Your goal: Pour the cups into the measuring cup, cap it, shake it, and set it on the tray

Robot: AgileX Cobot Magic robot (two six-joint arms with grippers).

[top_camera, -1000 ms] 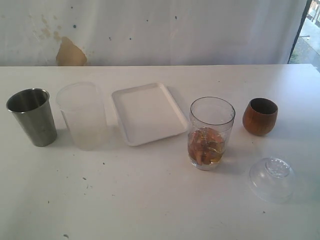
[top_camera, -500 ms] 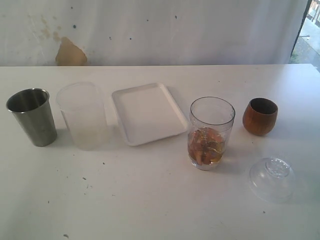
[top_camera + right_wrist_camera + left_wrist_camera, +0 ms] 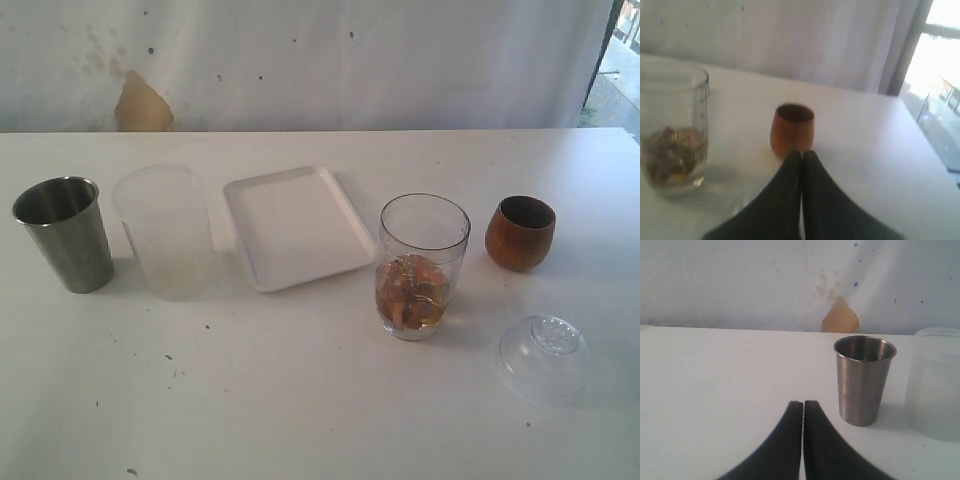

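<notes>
Bordering tray (image 3: 300, 225): measuring cup (image 3: 424, 265), seemingly apart.

The steel tumbler (image 3: 62, 235) is brushed metal with a dull sheen, darker inside. The frosted cup (image 3: 165, 232) is cloudy, matt plastic. The tray (image 3: 297, 225) looks smooth, white and faintly glossy. The measuring cup (image 3: 423, 262) and the domed lid (image 3: 545, 358) are clear, shiny plastic. The wooden cup (image 3: 520, 233) is brown, satin-smooth wood. The worktop (image 3: 300, 400) is matt white, flecked with small marks.

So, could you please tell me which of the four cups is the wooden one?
The small rounded brown cup, rightmost in the exterior view; the steel tumbler, frosted cup and measuring cup are all taller.
</notes>
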